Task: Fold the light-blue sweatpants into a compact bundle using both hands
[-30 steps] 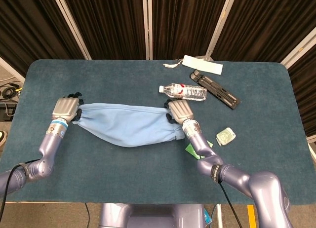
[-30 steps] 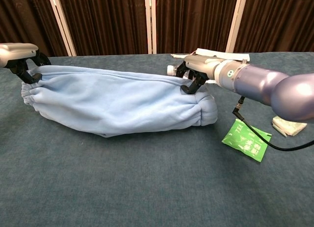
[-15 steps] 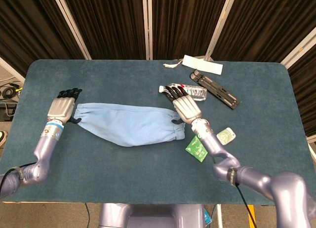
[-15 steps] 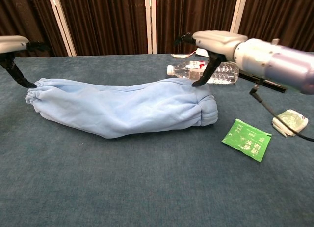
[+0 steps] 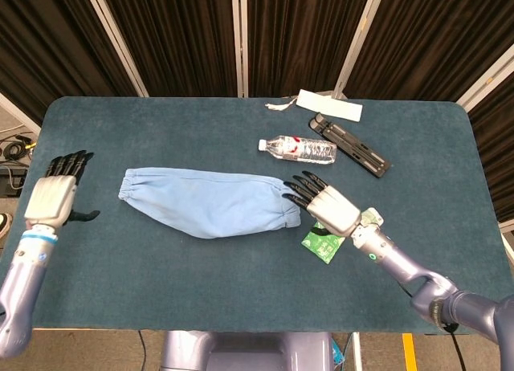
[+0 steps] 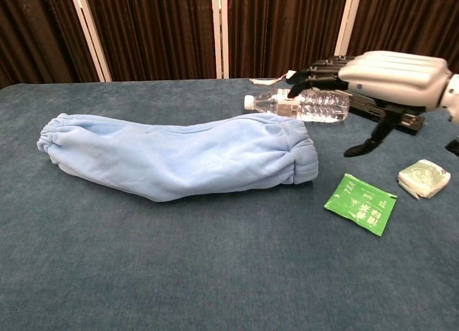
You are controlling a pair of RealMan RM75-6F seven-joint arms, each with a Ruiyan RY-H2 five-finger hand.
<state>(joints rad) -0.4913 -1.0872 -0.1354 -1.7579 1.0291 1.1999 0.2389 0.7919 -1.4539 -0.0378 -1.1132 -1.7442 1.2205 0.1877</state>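
The light-blue sweatpants (image 5: 207,199) (image 6: 176,155) lie folded lengthwise in a long strip across the middle of the teal table (image 5: 201,283), gathered hems at both ends. My left hand (image 5: 55,196) hovers open well to the left of the strip's left end, fingers spread; the chest view does not show it. My right hand (image 5: 328,205) (image 6: 380,77) is open too, fingers extended, raised just off the right end of the sweatpants and touching nothing.
A clear water bottle (image 5: 299,149) (image 6: 301,105) lies behind the sweatpants' right end. A green packet (image 5: 320,244) (image 6: 360,203) and a small wrapped item (image 6: 424,178) sit under and beside my right hand. A black bar-shaped tool (image 5: 352,144) and white paper (image 5: 329,104) lie at the back.
Both hands have let go of the sweatpants' ends and drawn outward, the left far to the left, the right to the right and nearer. The cloth has settled flat on the table.
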